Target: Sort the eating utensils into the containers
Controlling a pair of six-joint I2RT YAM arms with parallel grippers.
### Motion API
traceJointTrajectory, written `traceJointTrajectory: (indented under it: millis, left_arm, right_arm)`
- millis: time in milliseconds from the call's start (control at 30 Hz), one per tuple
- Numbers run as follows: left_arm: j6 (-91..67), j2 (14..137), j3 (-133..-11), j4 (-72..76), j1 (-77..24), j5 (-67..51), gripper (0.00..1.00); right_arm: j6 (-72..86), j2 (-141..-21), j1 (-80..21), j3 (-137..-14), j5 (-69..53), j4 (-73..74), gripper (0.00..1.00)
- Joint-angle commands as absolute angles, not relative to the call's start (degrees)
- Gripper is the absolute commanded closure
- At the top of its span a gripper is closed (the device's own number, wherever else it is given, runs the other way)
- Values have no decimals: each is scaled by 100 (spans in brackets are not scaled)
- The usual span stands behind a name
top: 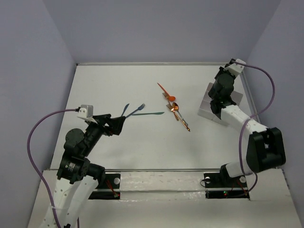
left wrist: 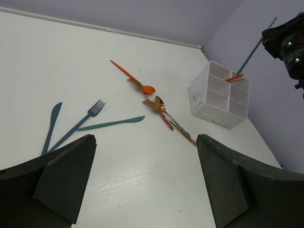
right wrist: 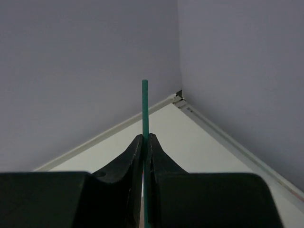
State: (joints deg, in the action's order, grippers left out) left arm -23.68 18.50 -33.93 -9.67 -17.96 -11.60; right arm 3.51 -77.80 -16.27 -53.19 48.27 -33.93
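Two dark fingers of the left gripper (left wrist: 145, 137) fill the bottom of the left wrist view, spread wide apart with nothing between them, hovering above a white table (top: 118, 85). Just beyond them lie three thin plastic pieces, near one another: a blue knife (left wrist: 51, 126), a blue fork (left wrist: 78, 126) with its prongs pointing away, and a teal knife (left wrist: 111, 123) lying almost crosswise. Farther out, near the middle of the table, an orange spoon (left wrist: 148, 89) lies with its long handle pointing toward the back wall, touching a loose heap of copper-brown utensils (left wrist: 166, 116), including a spoon and a fork, that trails toward the near right. At the right side stands a white tray (left wrist: 209, 102) split into six compartments; an orange utensil (left wrist: 235, 77) leans in one far compartment, its end poking over the rim. The right gripper (right wrist: 146, 137) is above the tray, its fingers pinched tight on a teal utensil (right wrist: 145, 104), a slim straight stick rising past the fingertips. Its lower end reaches the tray's top, beside the orange one; whether it is inside cannot be told.
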Motion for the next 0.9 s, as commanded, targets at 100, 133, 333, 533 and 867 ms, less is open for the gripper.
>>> traceJointTrajectory:
  millis: [100,133,333,533,867]
  left_arm:
    - [-2312,1863,-3595,-712,-1828,-1239,1]
    - [-2320,1881,-3595,-721,-1828,-1239,1]
    - [-2320,1968,-3595,-729,-1881,-1231,1]
    - [-2312,2030,-3595,-738,-1881,-1230,1]
    - [-2312,2022,-3595,-703,-1881,-1266,1]
  right_arm:
    - [-1976,-9411,-1178,-6152,4878,-6450,93]
    - [-1978,-9491,-1178,-6213,4878,-6538,93]
    - [-1951,-9949,-1072,-6442,4755,-6539,93]
    - [-1942,-10353,-1072,-6328,4676,-6758,93]
    - [-1732,-10468,-1072,-5854,4667,-7005,93]
